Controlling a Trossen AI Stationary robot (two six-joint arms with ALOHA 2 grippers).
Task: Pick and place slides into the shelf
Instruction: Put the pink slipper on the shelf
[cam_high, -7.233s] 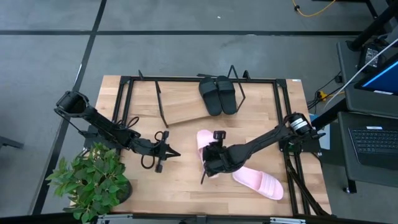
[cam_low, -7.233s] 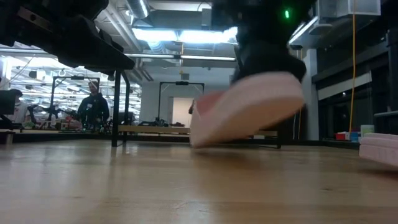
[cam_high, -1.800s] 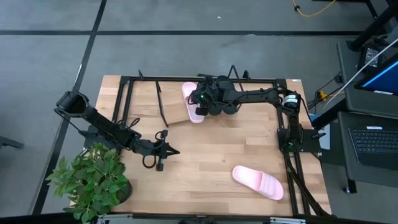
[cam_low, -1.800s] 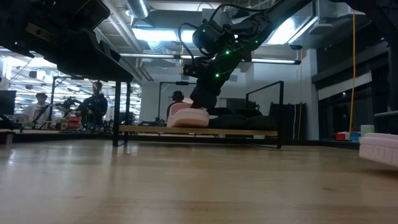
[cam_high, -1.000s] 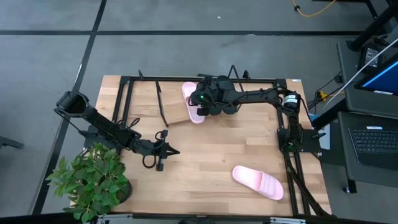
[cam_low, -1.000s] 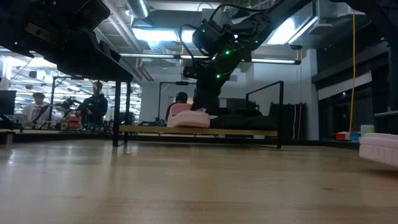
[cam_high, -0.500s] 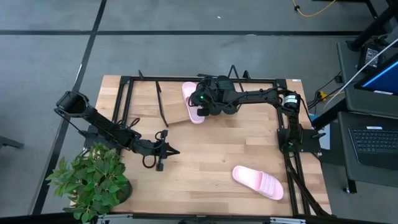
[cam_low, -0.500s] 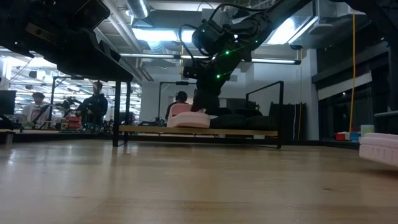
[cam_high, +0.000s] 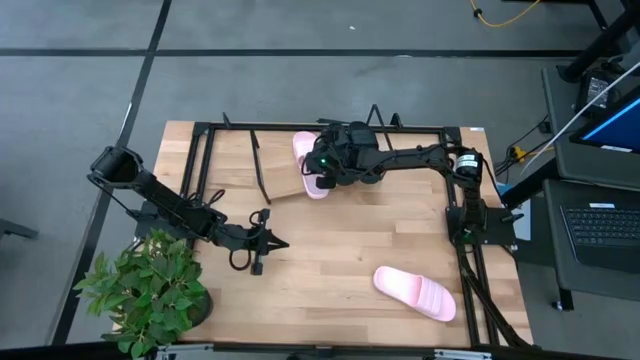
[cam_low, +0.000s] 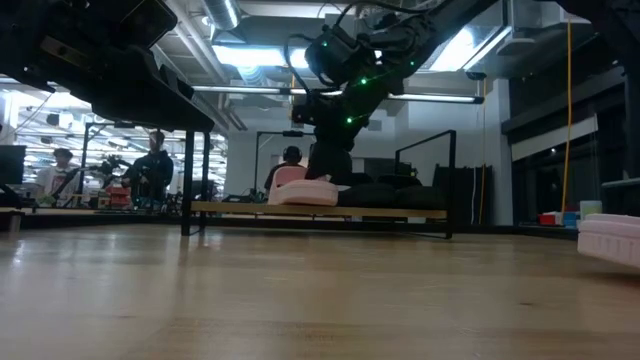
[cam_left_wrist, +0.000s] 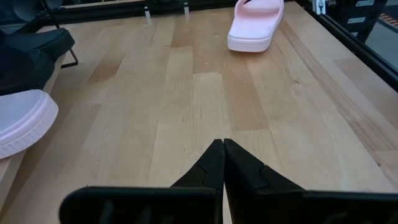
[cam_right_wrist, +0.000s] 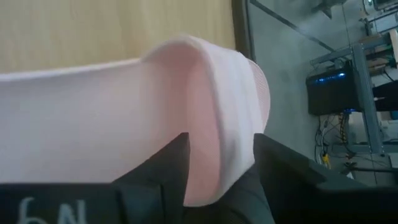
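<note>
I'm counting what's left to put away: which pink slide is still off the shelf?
The pink slide lying alone on the table near the front right edge. The other pink one rests on the shelf under the right claw.

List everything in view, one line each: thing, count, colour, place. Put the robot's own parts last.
Pink slides: two, pale pink; one on the shelf under the right gripper, one on the table near its front right corner.
Black slides: two, matte black; side by side on the shelf, mostly hidden by the right arm.
Shelf: one, light wood; at the table's far side.
Frame: one, black metal; around the shelf.
Potted plant: one, green; front left corner.
Table: one, light wood.
Left gripper: one, dark; shut, waiting over the table's left half.
Right gripper: one, dark; open, fingers either side of the shelved pink slide's strap.
</note>
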